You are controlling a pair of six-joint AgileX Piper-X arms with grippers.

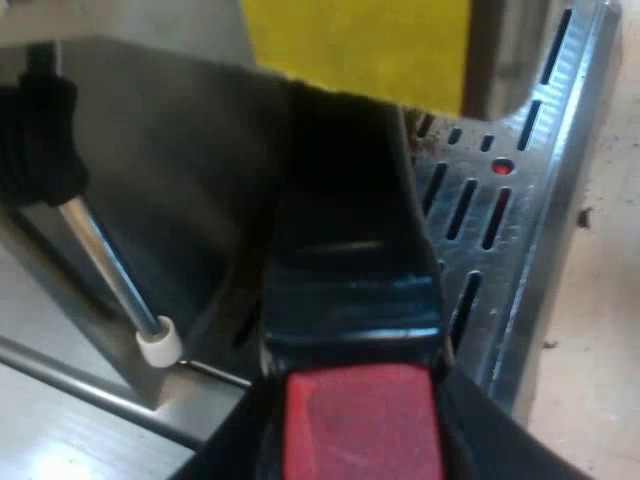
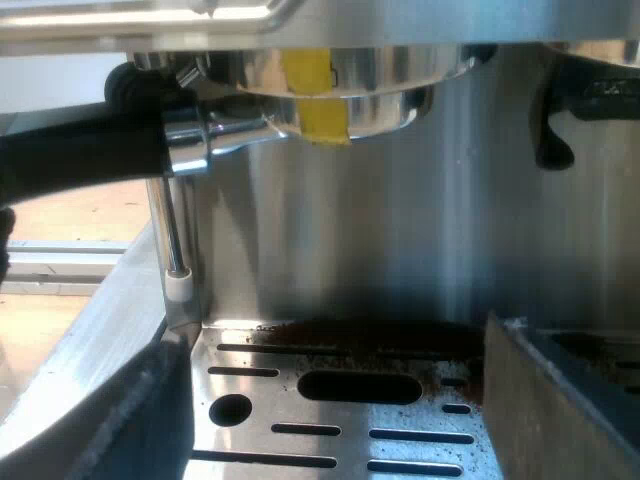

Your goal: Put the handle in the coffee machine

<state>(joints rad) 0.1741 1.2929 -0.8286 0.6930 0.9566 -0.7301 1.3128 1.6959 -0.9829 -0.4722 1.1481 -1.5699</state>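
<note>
Left gripper [image 1: 362,455] clamps the red-ended handle [image 1: 345,260], whose metal holder [image 2: 340,100] sits up under the espresso machine's [image 2: 400,230] brew head above the drip tray [image 2: 250,385]; right gripper [image 2: 335,410] hangs wide open, empty, over the tray. Locking it likely calls for a level, steady twist with upward pressure.

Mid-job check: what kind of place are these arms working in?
Likely a coffee-making station: an espresso machine, its slotted drip tray dusted with grounds, and the metal holder with its dark handle at the machine's front.
</note>
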